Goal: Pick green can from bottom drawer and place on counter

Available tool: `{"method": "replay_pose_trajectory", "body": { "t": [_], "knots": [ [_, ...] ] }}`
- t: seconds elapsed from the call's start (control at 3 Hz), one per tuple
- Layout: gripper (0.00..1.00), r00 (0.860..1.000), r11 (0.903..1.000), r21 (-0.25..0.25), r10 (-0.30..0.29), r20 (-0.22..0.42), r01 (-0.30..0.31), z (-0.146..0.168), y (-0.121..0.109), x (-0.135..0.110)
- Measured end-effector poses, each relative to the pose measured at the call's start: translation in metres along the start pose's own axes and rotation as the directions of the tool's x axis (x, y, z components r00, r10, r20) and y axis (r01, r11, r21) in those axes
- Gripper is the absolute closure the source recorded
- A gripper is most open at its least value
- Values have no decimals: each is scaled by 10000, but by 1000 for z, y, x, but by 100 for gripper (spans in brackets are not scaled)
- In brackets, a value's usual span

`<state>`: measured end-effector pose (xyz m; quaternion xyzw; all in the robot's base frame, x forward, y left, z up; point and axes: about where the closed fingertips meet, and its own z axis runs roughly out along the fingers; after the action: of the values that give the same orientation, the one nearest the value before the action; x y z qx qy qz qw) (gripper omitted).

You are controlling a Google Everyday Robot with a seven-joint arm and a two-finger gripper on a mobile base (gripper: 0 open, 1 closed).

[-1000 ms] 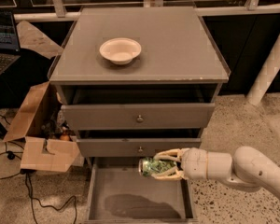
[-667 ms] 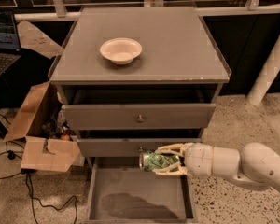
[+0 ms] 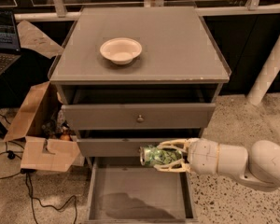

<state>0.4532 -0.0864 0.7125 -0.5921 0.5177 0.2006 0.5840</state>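
Status: I am holding the small shiny green metal can (image 3: 159, 156) in the white two-finger gripper (image 3: 165, 156). Its fingers (image 3: 171, 145) are clamping the can body, one above, one below. The can is hanging clear above the open bottom drawer (image 3: 130, 186), a deep grey box w/ flat floor, just in front of the middle grey drawer front (image 3: 107, 147).

Key relation: the can's long axis is lying horizontal, L–R, silver end pointing left, away from the arm reaching in from the right. The broad flat grey counter top (image 3: 182, 45) is sitting well above and behind the can.

I am judging the next move as lift, then fwd over the front edge, w/ wrist roll to stand the can upright. A cream round bowl (image 3: 121, 50) is occupying the counter's left-centre.
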Motion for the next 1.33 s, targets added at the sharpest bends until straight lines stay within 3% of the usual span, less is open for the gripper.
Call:
{"method": "replay_pose_trajectory", "body": {
  "t": [0.33,0.67,1.0,1.33],
  "knots": [
    [100,9985,9990,-61,-440,331,442,-1,-5,-24],
    [100,9825,9863,18,-1647,870,1652,-11,-24,-86],
    [100,9507,9573,184,-2886,1137,2884,-15,-51,-146],
    [100,9226,9305,689,-3659,1222,3599,-16,-87,-186]
  ]
}}
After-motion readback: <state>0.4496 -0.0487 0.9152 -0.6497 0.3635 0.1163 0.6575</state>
